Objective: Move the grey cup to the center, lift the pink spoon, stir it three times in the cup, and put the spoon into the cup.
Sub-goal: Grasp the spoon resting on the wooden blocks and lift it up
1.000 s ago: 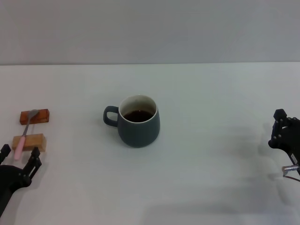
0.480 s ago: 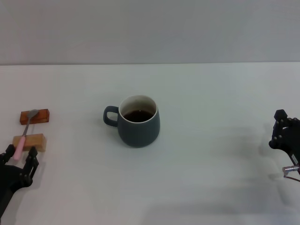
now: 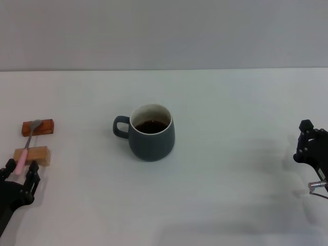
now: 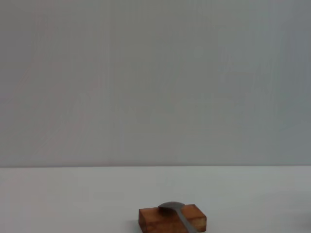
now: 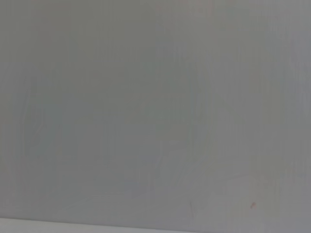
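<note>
Slim pink-handled metal spoon (image 3: 26, 148) bridges reddish-brown block (image 3: 38, 127) and light wooden block (image 3: 32, 155), far left of centred blue-grey ceramic mug (image 3: 150, 132). Left gripper (image 3: 19, 171) open astride handle tip; advise pinching handle squarely, lifting level. Right gripper (image 3: 307, 143) idle; shut on nothing.

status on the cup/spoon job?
Done: grey cup stands mid-table. In hand: left gripper, jaws open, sits at the handle end of the pink spoon, which lies across two blocks. Left: lift, stir, drop in cup. Right gripper is idle at the table's right edge.
</note>
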You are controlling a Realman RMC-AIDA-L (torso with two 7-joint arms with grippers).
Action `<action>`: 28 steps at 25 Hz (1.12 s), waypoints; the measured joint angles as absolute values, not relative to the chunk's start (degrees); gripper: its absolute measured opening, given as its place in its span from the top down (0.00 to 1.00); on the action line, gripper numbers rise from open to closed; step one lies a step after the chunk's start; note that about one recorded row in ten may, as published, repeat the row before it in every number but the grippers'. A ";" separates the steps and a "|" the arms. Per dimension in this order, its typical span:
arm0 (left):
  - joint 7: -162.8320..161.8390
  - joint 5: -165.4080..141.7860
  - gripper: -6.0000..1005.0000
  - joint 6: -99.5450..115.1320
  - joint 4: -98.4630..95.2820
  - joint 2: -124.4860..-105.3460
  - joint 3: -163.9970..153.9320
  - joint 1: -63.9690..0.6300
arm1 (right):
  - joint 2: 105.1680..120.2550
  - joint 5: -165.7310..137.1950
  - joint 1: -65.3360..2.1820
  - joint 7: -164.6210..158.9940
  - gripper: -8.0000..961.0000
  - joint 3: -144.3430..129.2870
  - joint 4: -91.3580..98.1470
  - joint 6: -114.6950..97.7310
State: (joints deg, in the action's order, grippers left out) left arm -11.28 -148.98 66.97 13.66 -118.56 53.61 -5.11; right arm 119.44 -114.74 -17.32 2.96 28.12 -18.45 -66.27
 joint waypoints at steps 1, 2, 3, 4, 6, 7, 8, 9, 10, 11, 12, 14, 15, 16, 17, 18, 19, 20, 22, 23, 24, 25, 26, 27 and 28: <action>-11.25 -148.97 0.48 66.96 13.43 -118.56 53.71 -5.18 | 119.44 -114.79 -17.35 2.96 0.99 28.12 -18.46 -66.27; -11.25 -148.97 0.48 66.96 13.43 -118.56 53.71 -5.18 | 119.44 -114.83 -17.37 2.90 0.99 28.12 -18.47 -66.27; -11.24 -148.97 0.49 66.96 13.43 -118.56 53.71 -5.19 | 119.44 -114.83 -17.37 2.90 0.99 28.12 -18.47 -66.27; -11.25 -148.97 0.49 66.96 13.48 -118.54 53.72 -5.19 | 119.44 -114.96 -17.43 2.90 0.99 28.12 -18.51 -66.27; -11.29 -148.97 0.49 66.96 13.50 -118.52 53.77 -5.19 | 119.44 -114.99 -17.44 2.90 0.99 28.12 -18.53 -66.27; -11.35 -148.97 0.51 66.94 13.50 -118.49 53.81 -5.20 | 119.44 -115.04 -17.45 2.91 0.99 28.12 -18.54 -66.27; -11.37 -148.97 0.52 66.93 13.48 -118.49 53.86 -5.21 | 119.44 -115.05 -17.45 2.91 0.99 28.12 -18.56 -66.27; -11.39 -148.97 0.54 66.88 13.39 -118.47 53.88 -5.29 | 119.44 -115.05 -17.41 2.92 0.99 28.12 -18.59 -66.27; -11.39 -148.97 0.55 66.88 13.39 -118.47 53.88 -5.29 | 119.44 -115.05 -17.41 2.92 0.99 28.12 -18.59 -66.27; -11.40 -148.97 0.57 66.86 13.37 -118.47 53.88 -5.31 | 119.44 -115.05 -17.40 2.92 0.99 28.12 -18.61 -66.27; -11.41 -148.97 0.57 66.81 13.34 -118.47 53.88 -5.34 | 119.44 -115.05 -17.40 2.92 0.99 28.12 -18.62 -66.27; -11.42 -148.97 0.57 66.61 13.26 -118.47 53.88 -5.36 | 119.44 -115.05 -17.56 2.92 0.99 28.12 -18.64 -66.27; -11.42 -148.97 0.57 66.61 13.26 -118.47 53.88 -5.36 | 119.44 -115.05 -17.56 2.92 0.99 28.12 -18.64 -66.27; -11.42 -148.97 0.57 66.52 13.20 -118.47 53.88 -5.37 | 119.44 -115.05 -17.62 2.92 0.99 28.12 -18.64 -66.27; -11.43 -148.97 0.57 66.48 13.18 -118.47 53.88 -5.36 | 119.44 -115.05 -17.62 2.92 0.99 28.12 -18.64 -66.27; -11.43 -148.97 0.57 66.45 13.18 -118.47 53.89 -5.34 | 119.44 -115.05 -17.65 2.92 0.99 28.12 -18.64 -66.26; -11.43 -148.97 0.57 66.44 13.22 -118.47 53.93 -5.22 | 119.44 -115.05 -17.75 2.92 0.99 28.08 -18.64 -66.13; -11.43 -148.97 0.57 66.44 13.22 -118.47 53.93 -5.22 | 119.44 -115.05 -17.75 2.92 0.99 28.08 -18.64 -66.13; -11.43 -148.94 0.57 66.43 13.27 -118.47 53.96 -5.14 | 119.44 -115.05 -17.80 2.92 0.99 28.06 -18.64 -66.03; -11.43 -148.94 0.57 66.41 13.24 -118.47 53.96 -5.16 | 119.44 -115.05 -17.79 2.92 0.99 28.05 -18.63 -66.03; -11.43 -148.94 0.57 66.39 13.20 -118.47 53.96 -5.20 | 119.44 -115.05 -17.75 2.92 0.99 28.04 -18.64 -66.11; -11.43 -148.93 0.57 66.35 13.17 -118.47 53.96 -5.23 | 119.44 -115.05 -17.75 2.92 0.99 28.04 -18.64 -66.11; -11.43 -148.93 0.57 66.30 13.17 -118.47 53.95 -5.26 | 119.44 -115.04 -17.73 2.92 0.99 28.04 -18.66 -66.11; -11.43 -148.93 0.57 66.29 13.16 -118.47 53.94 -5.28 | 119.44 -114.99 -17.73 2.93 0.99 28.03 -18.68 -66.11; -11.43 -148.92 0.58 66.27 13.15 -118.47 53.92 -5.30 | 119.44 -114.98 -17.71 2.93 0.99 28.03 -18.69 -66.11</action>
State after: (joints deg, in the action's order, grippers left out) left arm -11.43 -148.92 66.27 13.15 -118.47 53.92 -5.30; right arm 119.44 -114.98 -17.71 2.93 28.03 -18.69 -66.11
